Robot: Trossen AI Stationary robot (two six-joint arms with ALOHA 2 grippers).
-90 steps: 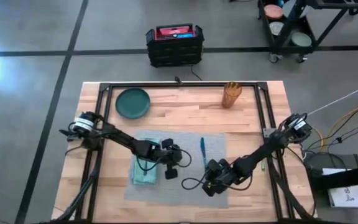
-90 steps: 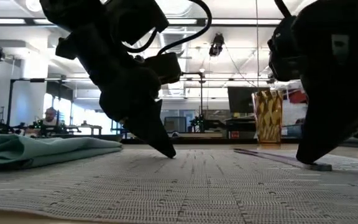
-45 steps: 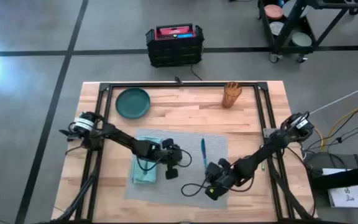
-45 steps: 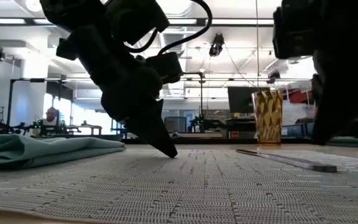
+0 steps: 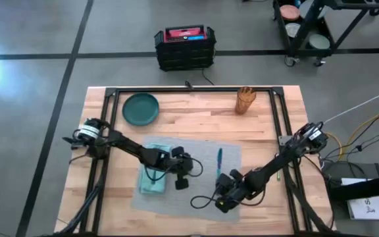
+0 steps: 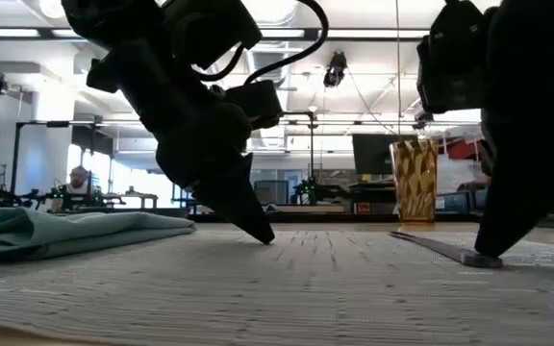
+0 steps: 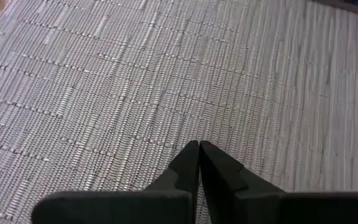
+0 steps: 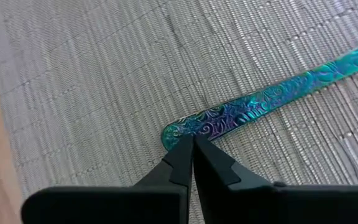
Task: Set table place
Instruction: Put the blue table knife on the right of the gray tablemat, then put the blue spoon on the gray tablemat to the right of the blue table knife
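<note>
Right gripper (image 8: 193, 142) is down on the grey placemat (image 5: 229, 155), fingers pressed together with nothing between them, their tips touching the near end of a blue-green patterned utensil handle (image 8: 260, 99). From overhead that gripper (image 5: 220, 179) sits toward the placemat's front right part, and the blue utensil (image 5: 219, 160) runs away from it toward the far edge of the mat, slightly tilted. At table height its closed tips (image 6: 489, 252) meet the end of the flat utensil (image 6: 440, 248) lying on the weave.

Left gripper (image 7: 199, 149) also has its fingers shut together, empty, the point resting on bare placemat weave (image 7: 135, 81). Overhead it (image 5: 188, 166) is near the middle of the mat, just beside the teal napkin (image 5: 153, 176) that lies on the mat's left part. The two grippers are near each other, with the utensil lying between them and toward the right.

Beyond the placemat on the wooden table (image 5: 196, 118), a dark green plate (image 5: 141, 108) sits at the far left, well apart from the mat, and an amber patterned glass (image 5: 245, 100) stands at the far right.
</note>
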